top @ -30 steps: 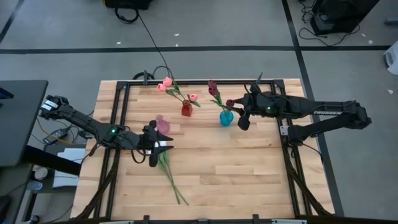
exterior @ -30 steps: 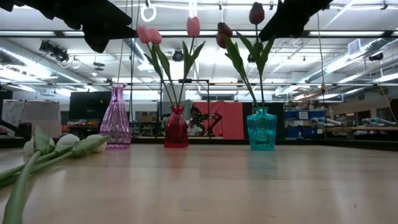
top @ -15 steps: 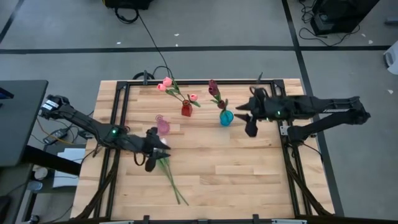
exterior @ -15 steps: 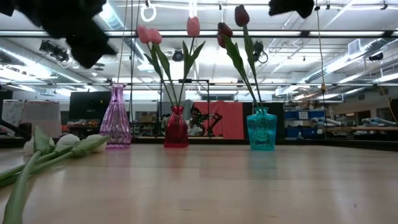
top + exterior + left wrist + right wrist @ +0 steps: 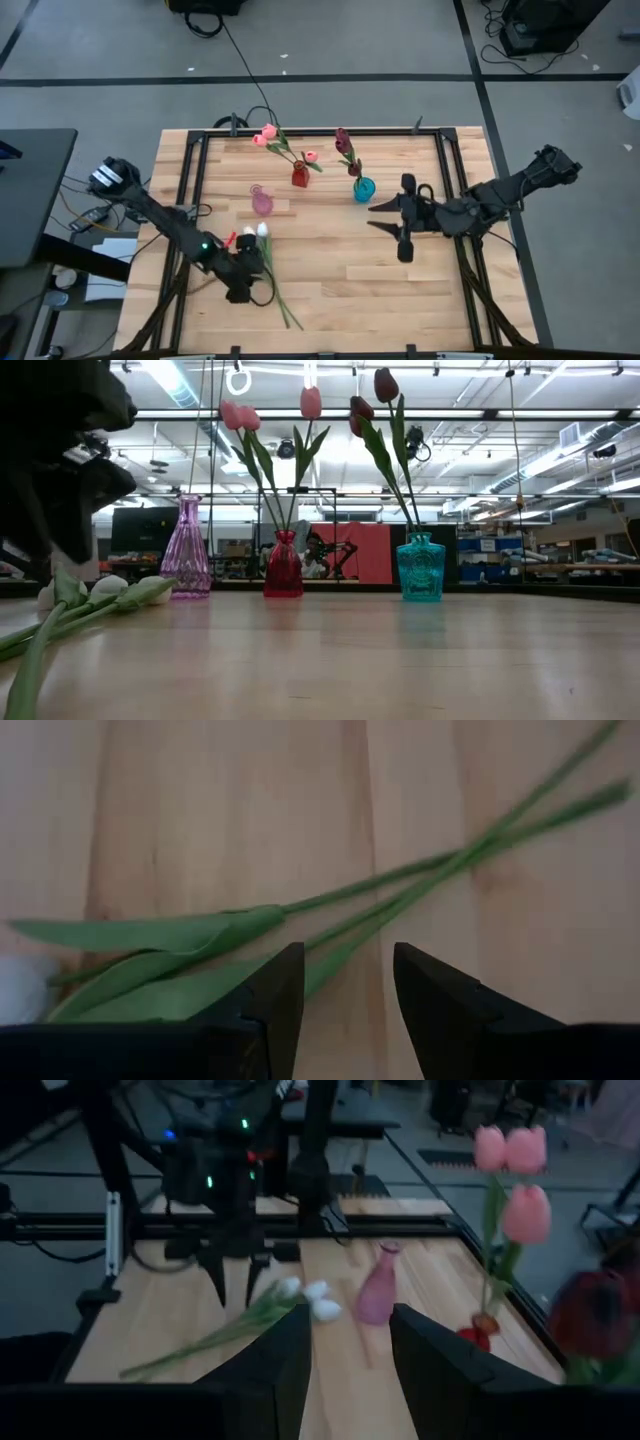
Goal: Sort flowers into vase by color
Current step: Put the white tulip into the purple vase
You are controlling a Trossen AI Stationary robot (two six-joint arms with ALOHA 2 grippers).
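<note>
Three white tulips [image 5: 257,234] lie flat on the table, heads toward the far edge and stems [image 5: 400,898] running toward the near edge. My left gripper [image 5: 256,282] is open and low over their stems, one finger on each side in the left wrist view [image 5: 345,985]. The red vase [image 5: 299,178] holds pink tulips [image 5: 310,402]. The teal vase [image 5: 364,189] holds maroon tulips [image 5: 385,384]. The pink vase [image 5: 262,203] stands without flowers. My right gripper [image 5: 372,214] is open, near of and to the right of the teal vase, holding nothing.
The three vases stand in a row across the far half of the table. A black frame rail [image 5: 190,190] runs along the left side and another [image 5: 455,200] along the right. Bare wood [image 5: 350,290] spreads across the near right part of the table.
My right gripper has drawn back from the teal vase toward the near edge, and the maroon tulip it brought there now leans in the vase with the others. My left gripper has moved toward the near edge and down over the white tulips' stems.
</note>
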